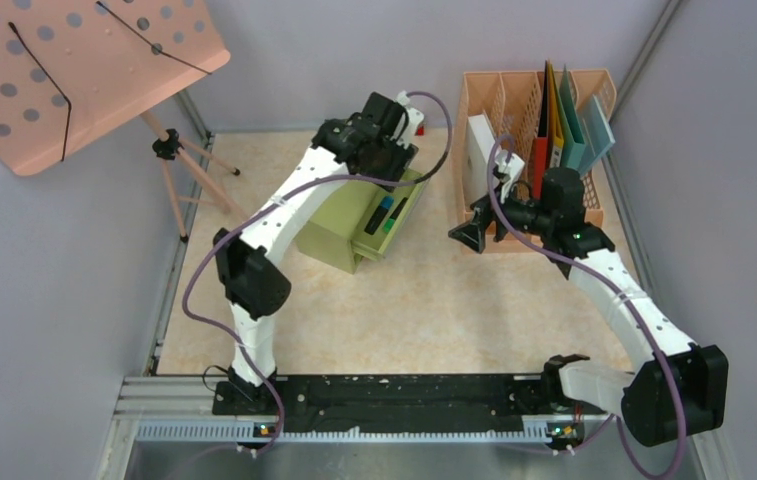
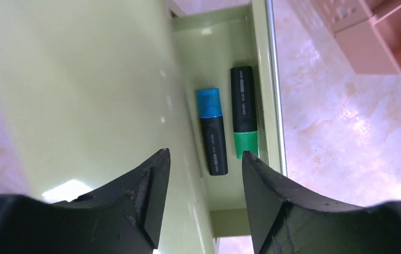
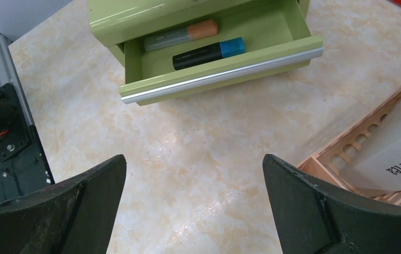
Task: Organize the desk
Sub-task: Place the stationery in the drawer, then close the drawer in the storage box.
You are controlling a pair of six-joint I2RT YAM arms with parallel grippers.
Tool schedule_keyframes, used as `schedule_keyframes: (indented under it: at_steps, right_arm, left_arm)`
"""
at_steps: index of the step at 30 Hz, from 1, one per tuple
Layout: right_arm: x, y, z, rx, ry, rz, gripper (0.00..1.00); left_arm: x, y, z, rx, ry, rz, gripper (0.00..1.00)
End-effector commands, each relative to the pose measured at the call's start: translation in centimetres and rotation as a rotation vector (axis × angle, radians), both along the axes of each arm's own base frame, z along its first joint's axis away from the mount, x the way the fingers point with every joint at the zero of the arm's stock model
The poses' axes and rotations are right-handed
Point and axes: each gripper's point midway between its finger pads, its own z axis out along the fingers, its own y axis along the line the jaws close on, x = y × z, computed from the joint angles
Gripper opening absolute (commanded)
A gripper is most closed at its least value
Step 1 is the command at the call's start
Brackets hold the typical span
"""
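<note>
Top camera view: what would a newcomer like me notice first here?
The green cabinet in the middle of the desk, its drawer pulled open with a blue-capped highlighter and a green-capped highlighter side by side inside. Next, the peach perforated board on a tripod at far left, and the peach file rack with folders at far right.

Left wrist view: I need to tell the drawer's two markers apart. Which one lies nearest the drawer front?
The green-capped marker, right beside the drawer front; the blue-capped marker lies further in, its cap pointing the opposite way.
</note>
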Motion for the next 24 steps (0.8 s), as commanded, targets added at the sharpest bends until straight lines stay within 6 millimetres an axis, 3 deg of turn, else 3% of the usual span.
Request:
schedule_keyframes:
  at_steps: [1, 4, 7, 12, 18, 24]
  right_arm:
    - [0.0, 0.8, 1.5, -0.004, -0.067, 0.066, 0.99]
    - [0.1, 1.4, 1.3, -0.042, -0.076, 0.080, 0.99]
    - [0.2, 2.1, 1.5, -0.060, -0.086, 0.099, 0.99]
    - [0.2, 4.0, 1.1, -0.134, -0.107, 0.132, 0.99]
    - [0.5, 6.1, -0.1, -0.215, -0.121, 0.166, 0.99]
    - [1.6, 7.0, -1.8, -0.288, -0.099, 0.157, 0.99]
  left_arm:
    - [-0.3, 1.9, 10.8, -0.123, -0.263, 0.014, 0.60]
    - [-0.7, 3.4, 12.8, -0.095, -0.339, 0.022, 0.67]
    - [-0.8, 5.4, 14.2, -0.075, -0.422, 0.065, 0.81]
    - [-0.5, 9.8, 15.5, -0.122, -0.475, 0.163, 0.87]
    - [1.3, 15.4, 14.3, -0.201, -0.434, 0.295, 0.88]
    - [3.6, 17.5, 11.8, -0.260, -0.349, 0.356, 0.87]
